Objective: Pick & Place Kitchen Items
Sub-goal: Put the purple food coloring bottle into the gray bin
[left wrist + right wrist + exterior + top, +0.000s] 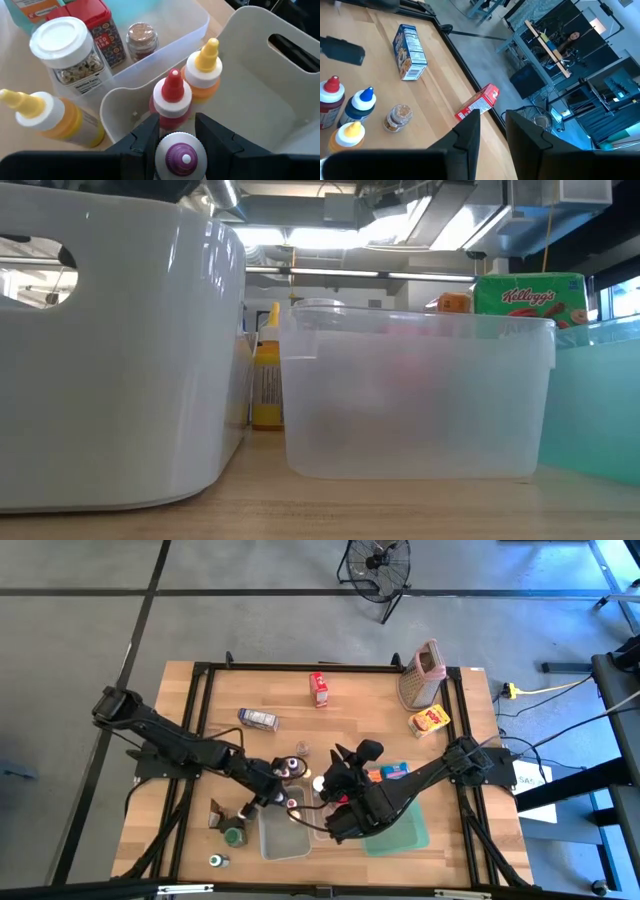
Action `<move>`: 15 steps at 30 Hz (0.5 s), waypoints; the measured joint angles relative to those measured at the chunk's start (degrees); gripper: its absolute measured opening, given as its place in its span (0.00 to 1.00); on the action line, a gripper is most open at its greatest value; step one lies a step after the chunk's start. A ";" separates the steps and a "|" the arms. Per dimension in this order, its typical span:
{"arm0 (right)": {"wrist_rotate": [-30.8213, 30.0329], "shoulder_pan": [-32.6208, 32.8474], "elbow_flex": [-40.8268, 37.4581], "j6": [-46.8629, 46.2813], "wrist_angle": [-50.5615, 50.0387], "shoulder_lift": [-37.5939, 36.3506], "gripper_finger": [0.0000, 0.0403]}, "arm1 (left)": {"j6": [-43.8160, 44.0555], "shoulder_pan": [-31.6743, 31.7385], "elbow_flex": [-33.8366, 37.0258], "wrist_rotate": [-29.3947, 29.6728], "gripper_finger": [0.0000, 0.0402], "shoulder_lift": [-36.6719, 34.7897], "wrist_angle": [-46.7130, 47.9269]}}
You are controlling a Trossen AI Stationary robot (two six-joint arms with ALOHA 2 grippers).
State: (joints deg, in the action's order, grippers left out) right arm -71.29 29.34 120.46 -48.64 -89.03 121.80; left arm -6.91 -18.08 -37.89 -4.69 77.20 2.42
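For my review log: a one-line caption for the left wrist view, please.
Left gripper shut on a purple-capped bottle beside red-capped and yellow-capped bottles.

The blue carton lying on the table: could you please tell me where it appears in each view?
High view: the blue carton lies left of centre on the table.
Low view: not in it.
Left wrist view: not in it.
Right wrist view: it lies on the bare wood, apart from the red carton.
Shared landmark: the red carton, near the table's far edge.
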 joint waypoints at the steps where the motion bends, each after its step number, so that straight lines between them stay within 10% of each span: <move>1: 0.04 0.00 0.00 0.00 0.00 0.00 0.23 | 0.08 0.16 0.00 -0.06 0.27 0.35 -0.20; 15: 0.81 0.00 0.00 0.64 0.09 0.00 0.23 | -0.77 3.37 -0.02 -6.81 0.27 3.70 -2.72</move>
State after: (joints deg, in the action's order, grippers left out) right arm -70.48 29.34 120.46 -48.00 -88.95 121.80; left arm -7.68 -14.71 -37.91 -11.50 80.90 -0.30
